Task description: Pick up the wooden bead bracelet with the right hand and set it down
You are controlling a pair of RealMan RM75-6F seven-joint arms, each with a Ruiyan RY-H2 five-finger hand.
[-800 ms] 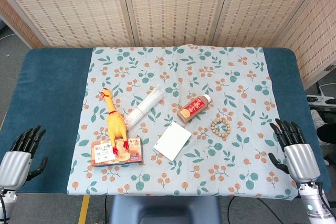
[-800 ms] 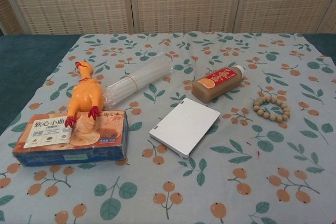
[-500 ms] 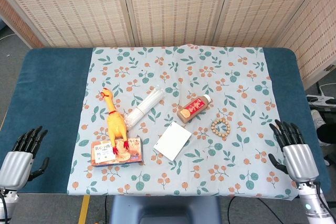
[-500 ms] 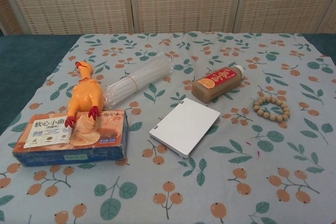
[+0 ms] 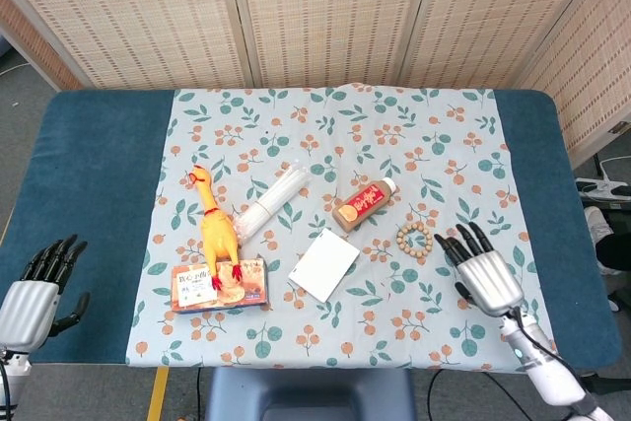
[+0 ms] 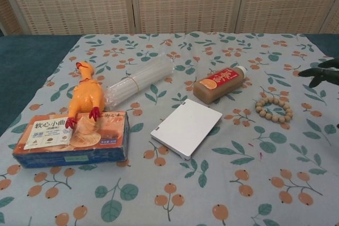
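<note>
The wooden bead bracelet (image 5: 415,241) (image 6: 273,109) lies flat on the floral cloth, right of centre, as a closed ring of pale beads. My right hand (image 5: 482,273) hovers just to its near right with fingers spread and nothing in it; its dark fingertips (image 6: 321,73) enter the chest view at the right edge, above and right of the bracelet. My left hand (image 5: 32,288) hovers at the table's near left corner, fingers apart and empty.
A brown drink bottle (image 5: 363,203) lies just left of the bracelet. A white card (image 5: 323,264), a bundle of clear straws (image 5: 271,199), a yellow rubber chicken (image 5: 214,229) and an orange box (image 5: 219,285) sit further left on the cloth (image 5: 325,125).
My right hand has moved left from the table's right edge to beside the bracelet. The left hand and the objects have stayed put.
</note>
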